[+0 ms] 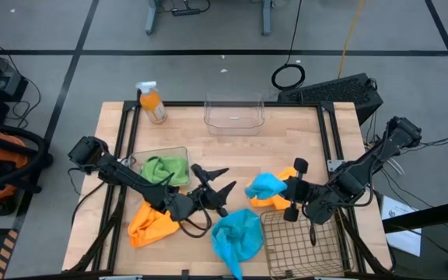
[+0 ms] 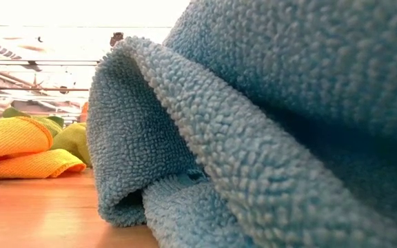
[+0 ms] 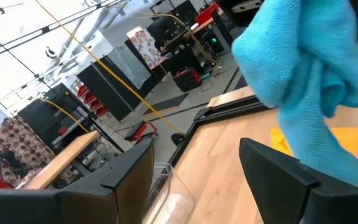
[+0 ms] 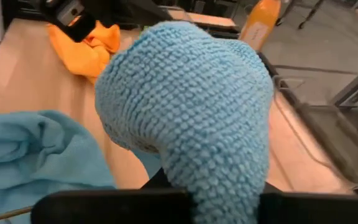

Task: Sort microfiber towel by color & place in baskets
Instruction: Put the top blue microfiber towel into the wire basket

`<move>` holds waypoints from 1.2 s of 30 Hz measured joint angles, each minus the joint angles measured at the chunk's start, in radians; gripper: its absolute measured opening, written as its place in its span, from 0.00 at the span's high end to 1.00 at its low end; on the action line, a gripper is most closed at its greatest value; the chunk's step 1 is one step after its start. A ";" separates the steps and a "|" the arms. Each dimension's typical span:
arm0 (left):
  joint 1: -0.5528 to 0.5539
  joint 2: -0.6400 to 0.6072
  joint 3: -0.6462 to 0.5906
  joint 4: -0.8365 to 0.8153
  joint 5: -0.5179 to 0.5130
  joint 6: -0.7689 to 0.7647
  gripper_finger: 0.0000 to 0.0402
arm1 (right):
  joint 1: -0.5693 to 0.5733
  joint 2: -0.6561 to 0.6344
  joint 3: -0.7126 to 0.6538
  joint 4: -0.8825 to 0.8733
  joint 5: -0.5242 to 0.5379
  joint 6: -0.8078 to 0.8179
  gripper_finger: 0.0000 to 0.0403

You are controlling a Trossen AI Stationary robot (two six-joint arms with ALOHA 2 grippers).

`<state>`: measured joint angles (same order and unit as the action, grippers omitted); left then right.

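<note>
pale wood tabletop [image 1: 286,132], black-railed. blue towel [image 1: 266,186], looped microfiber pile, bunched: pinched in my right gripper [image 1: 292,189], beside the front-right wire-mesh basket [image 1: 302,247]. second blue towel [image 1: 236,237], crumpled, front edge. orange towel [image 1: 151,223], front-left. green towel [image 1: 166,169] in clear tub [image 1: 183,155]. my left gripper [image 1: 218,189], mid-table, fingers parted, empty.

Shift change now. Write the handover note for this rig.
Right gripper: shut on blue towel, held beside the wire basket.
Left gripper: open, empty, mid-table.
Green towel sits in the left tub; far tub holds nothing.
Loose on the table: second blue towel, orange towel, another orange towel under the held blue.
Left: everything except the green.
</note>
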<state>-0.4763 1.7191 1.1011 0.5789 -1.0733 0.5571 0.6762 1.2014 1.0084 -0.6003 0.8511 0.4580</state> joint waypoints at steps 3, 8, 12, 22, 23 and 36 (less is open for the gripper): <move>0.003 0.000 0.000 -0.018 0.000 -0.013 0.40 | 0.000 -0.008 0.000 0.001 -0.069 0.000 0.98; 0.014 0.000 0.000 -0.029 0.003 -0.038 0.40 | 0.000 -0.019 0.021 -0.011 -0.178 0.018 0.98; 0.024 0.000 0.000 -0.053 0.003 -0.077 0.40 | 0.002 -0.020 0.080 -0.044 -0.277 0.030 0.98; 0.024 0.000 0.000 -0.066 0.003 -0.080 0.40 | 0.113 -0.020 0.218 -0.347 -0.440 0.327 0.98; 0.024 0.000 0.000 -0.066 0.003 -0.080 0.40 | 0.128 -0.020 0.224 -0.374 -0.440 0.369 0.98; 0.024 0.000 0.000 -0.065 0.003 -0.082 0.40 | 0.240 -0.002 0.227 -0.485 -0.440 0.595 0.98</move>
<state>-0.4519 1.7191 1.1009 0.5140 -1.0698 0.4751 0.9157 1.1996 1.2350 -1.0855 0.4110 1.0531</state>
